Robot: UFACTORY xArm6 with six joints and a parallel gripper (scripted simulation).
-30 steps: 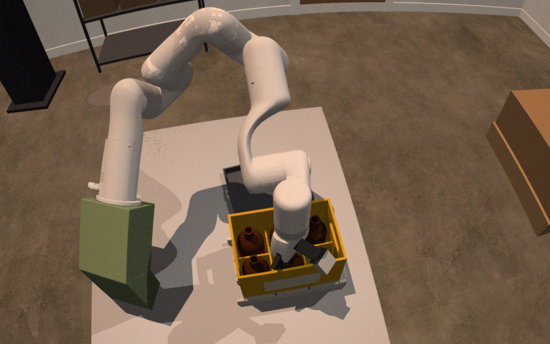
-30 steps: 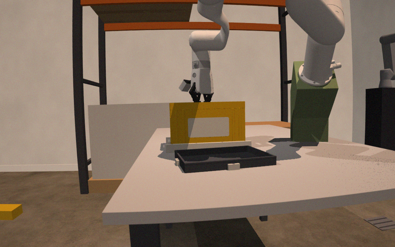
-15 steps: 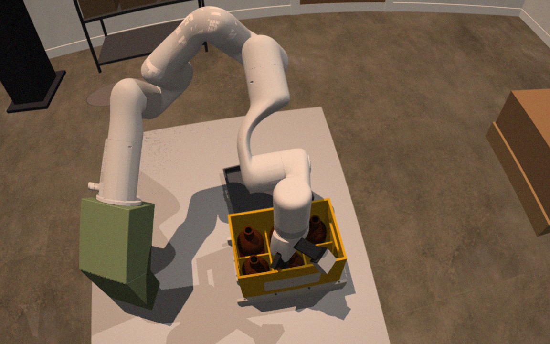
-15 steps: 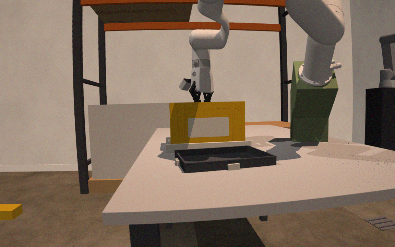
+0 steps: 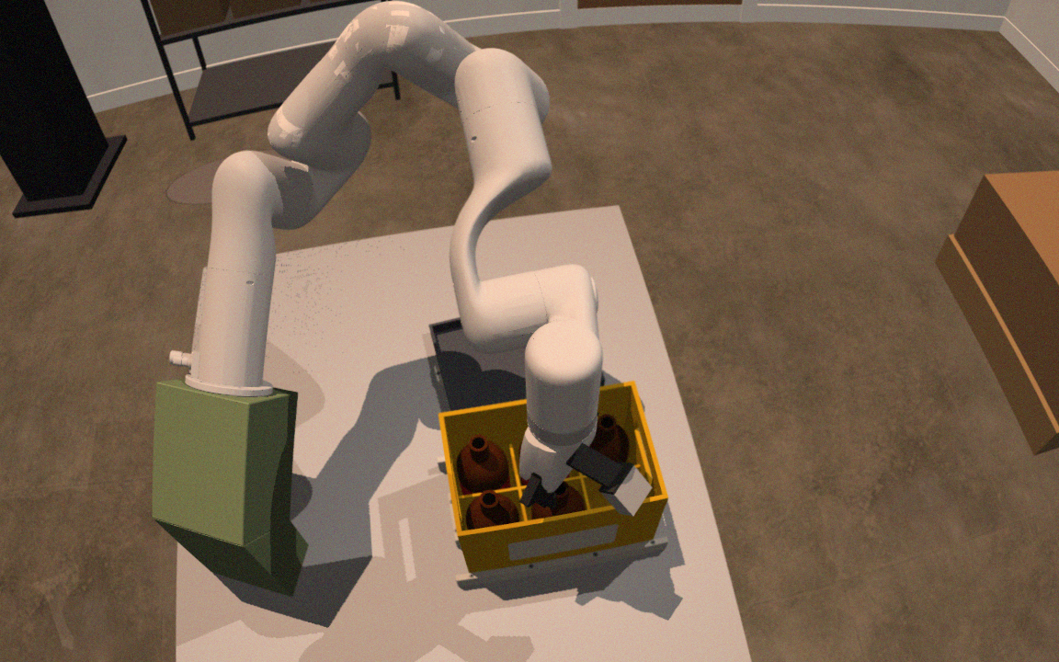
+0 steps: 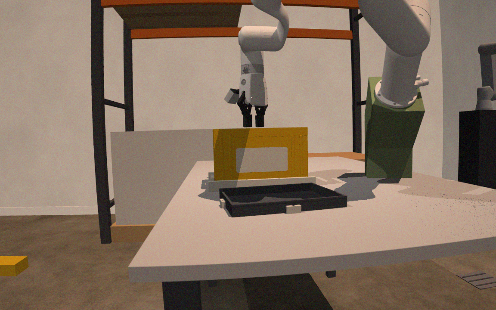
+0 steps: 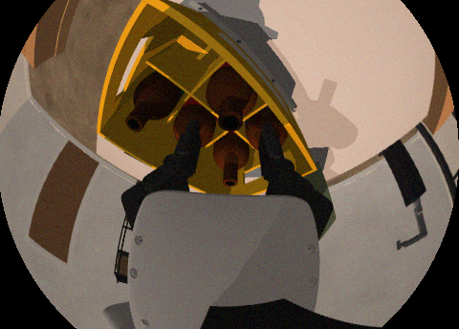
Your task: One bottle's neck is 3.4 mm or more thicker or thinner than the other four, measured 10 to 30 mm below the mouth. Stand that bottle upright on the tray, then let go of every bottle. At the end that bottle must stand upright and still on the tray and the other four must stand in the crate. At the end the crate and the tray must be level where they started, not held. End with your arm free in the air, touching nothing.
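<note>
Hand point(image 6: 253, 120) open, pointing straight down

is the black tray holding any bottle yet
No, no bottle stands in it. In the exterior view the black tray shows only its dark floor, and the brown bottles seen from above stand inside the yellow crate.
</note>
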